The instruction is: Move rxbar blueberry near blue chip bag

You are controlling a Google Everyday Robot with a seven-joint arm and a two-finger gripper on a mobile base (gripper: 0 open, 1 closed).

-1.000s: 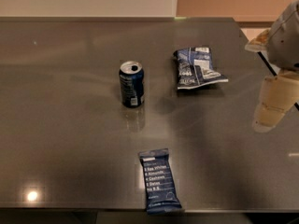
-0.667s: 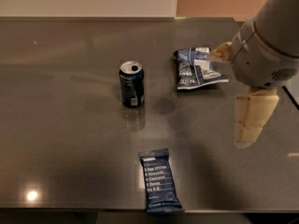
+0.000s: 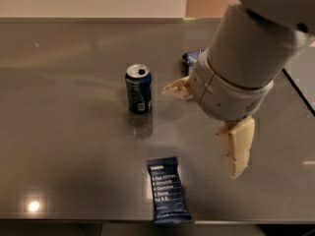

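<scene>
The rxbar blueberry (image 3: 167, 191), a flat dark navy wrapper with white text lines, lies near the table's front edge. The blue chip bag (image 3: 191, 58) is at the back, mostly hidden behind my arm; only its left corner shows. My gripper (image 3: 206, 119) hangs over the table between the two, up and to the right of the bar. Its two tan fingers (image 3: 236, 149) are spread wide apart and hold nothing.
A blue soda can (image 3: 139, 88) stands upright left of the gripper, back-left of the bar. The dark glossy table (image 3: 69, 132) ends just in front of the bar and at a diagonal edge on the right (image 3: 298, 90).
My arm has swung in from the right toward the table's middle and now covers most of the chip bag. The bar, the can and the bag have not moved.
</scene>
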